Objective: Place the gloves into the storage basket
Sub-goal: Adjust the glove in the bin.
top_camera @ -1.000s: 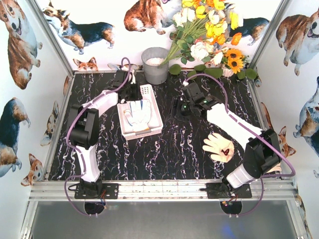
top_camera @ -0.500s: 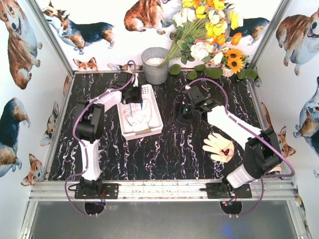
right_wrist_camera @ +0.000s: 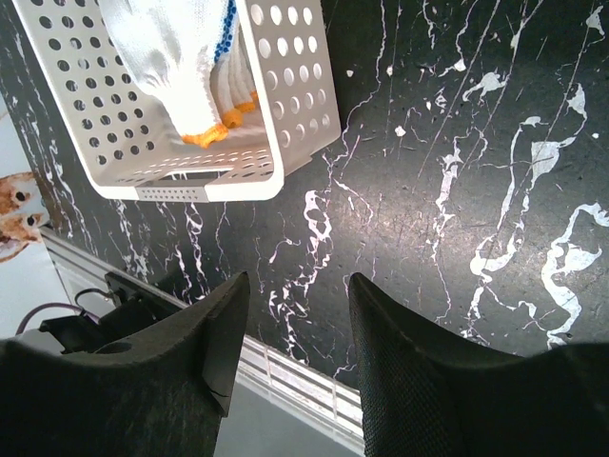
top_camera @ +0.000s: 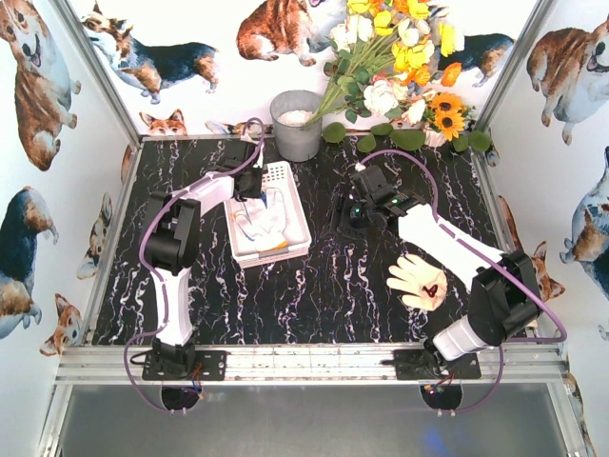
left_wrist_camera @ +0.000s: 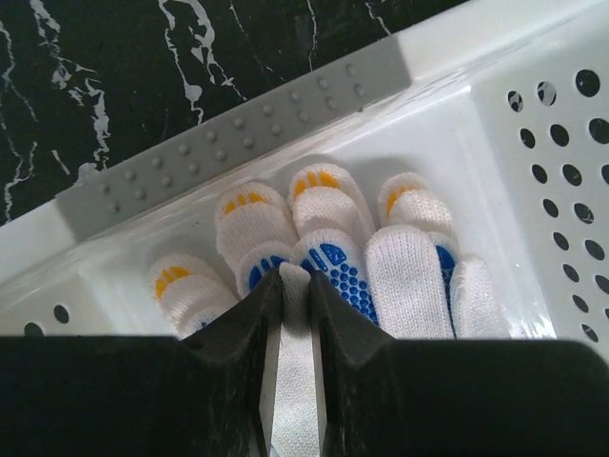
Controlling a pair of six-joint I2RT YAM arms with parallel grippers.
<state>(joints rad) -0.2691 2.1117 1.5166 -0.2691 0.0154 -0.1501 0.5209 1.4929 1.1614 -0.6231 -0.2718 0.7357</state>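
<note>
Top view, basket [top_camera: 279,174]: sits on the dark marbled table [top_camera: 333,286], left of centre, just in front of the grey bucket [top_camera: 297,126]
Top view, gloves [top_camera: 265,221]: white knit ones lie stacked inside the basket, fingertips toward the far wall
Top view, beige glove [top_camera: 416,280]: lies flat on the table beside the right arm, well apart from the basket, with a red mark on the palm
Top view, left gripper [top_camera: 253,187]: lowered into the far end of the basket, over the glove fingertips
Top view, right gripper [top_camera: 348,215]: over bare table to the right of the basket, not touching it
Top view, flowers [top_camera: 400,57]: at the far right corner, to the right of the bucket
Left wrist view, left gripper [left_wrist_camera: 283,274]: fingers drawn almost together, tips on the blue-dotted glove [left_wrist_camera: 338,267]; a thin white strip fills the slit, and whether fabric is pinched cannot be told
Left wrist view, gloves [left_wrist_camera: 247,205]: orange-marked fingertips lie against the basket [left_wrist_camera: 552,143] end wall
Right wrist view, right gripper [right_wrist_camera: 297,290]: fingers stand apart with nothing between them, only table [right_wrist_camera: 457,190] below
Right wrist view, basket [right_wrist_camera: 295,76]: beyond the fingertips and clear of them, gloves [right_wrist_camera: 171,48] inside, an orange cuff at the near end
</note>
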